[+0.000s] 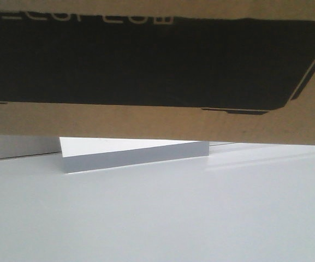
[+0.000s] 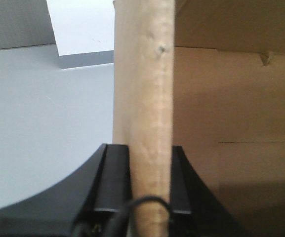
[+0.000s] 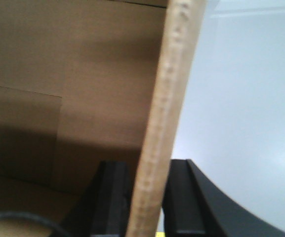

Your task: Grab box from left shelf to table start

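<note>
Exterior front-facing view: the box [image 1: 157, 60] is filling the upper half of the frame, very close to the lens. Its black printed panel is facing the camera, with a sliver of white lettering cut off at the top edge. The brown lower border is slanting slightly down to the right. It appears to be hanging above the pale floor [image 1: 157, 218] rather than resting on it, though no contact line is showing. Through the gap under the box, a white wall with a grey skirting [image 1: 135, 155] is standing farther back. The shelf is not appearing in any view.

This view is hiding both arms. The wrist cameras are showing what is carrying the load. In the left wrist view, the left claw [image 2: 149, 148] is pinching a thin upright cardboard panel of the box, one black finger [image 2: 113, 177] pressing on each face. The brown inside of the box is opening out to the right, the pale floor to the left. The right wrist view is mirroring this: the right claw [image 3: 149, 165] is squeezing a cardboard edge, with the box interior to the left and white surface to the right. Whether each panel is a wall or a raised flap, I cannot tell.

Gripping opposite sides is likely sharing a load too wide for one claw and keeping it nearly level while it is being brought over the floor.
</note>
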You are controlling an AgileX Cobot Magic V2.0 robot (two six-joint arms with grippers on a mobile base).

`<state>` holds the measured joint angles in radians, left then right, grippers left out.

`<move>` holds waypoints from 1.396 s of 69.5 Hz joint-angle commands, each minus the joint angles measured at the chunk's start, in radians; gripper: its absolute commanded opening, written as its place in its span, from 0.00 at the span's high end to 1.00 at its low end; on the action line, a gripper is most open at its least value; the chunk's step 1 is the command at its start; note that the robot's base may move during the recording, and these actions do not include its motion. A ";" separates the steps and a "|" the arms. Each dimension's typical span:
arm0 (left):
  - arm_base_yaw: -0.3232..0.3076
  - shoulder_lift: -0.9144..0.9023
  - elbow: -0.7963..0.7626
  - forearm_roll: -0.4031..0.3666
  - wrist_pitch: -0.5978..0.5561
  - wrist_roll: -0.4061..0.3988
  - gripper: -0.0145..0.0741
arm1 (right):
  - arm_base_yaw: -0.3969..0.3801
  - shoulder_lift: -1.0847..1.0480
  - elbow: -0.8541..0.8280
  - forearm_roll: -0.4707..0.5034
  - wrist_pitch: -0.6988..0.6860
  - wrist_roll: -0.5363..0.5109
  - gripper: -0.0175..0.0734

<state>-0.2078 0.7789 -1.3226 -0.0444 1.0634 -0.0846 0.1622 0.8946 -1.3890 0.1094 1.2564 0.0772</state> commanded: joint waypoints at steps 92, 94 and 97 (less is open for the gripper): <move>-0.004 -0.019 -0.043 -0.100 -0.171 -0.015 0.95 | -0.002 -0.005 -0.034 -0.048 -0.034 -0.018 0.74; -0.004 -0.019 -0.043 -0.100 -0.171 -0.015 0.95 | -0.002 -0.005 -0.034 -0.048 -0.034 -0.018 0.74; -0.004 -0.019 -0.043 -0.100 -0.171 -0.015 0.95 | -0.002 -0.003 -0.034 -0.048 -0.034 -0.018 0.74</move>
<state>-0.2078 0.7767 -1.3206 -0.0469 1.0655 -0.0846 0.1622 0.8927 -1.3890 0.1075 1.2564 0.0772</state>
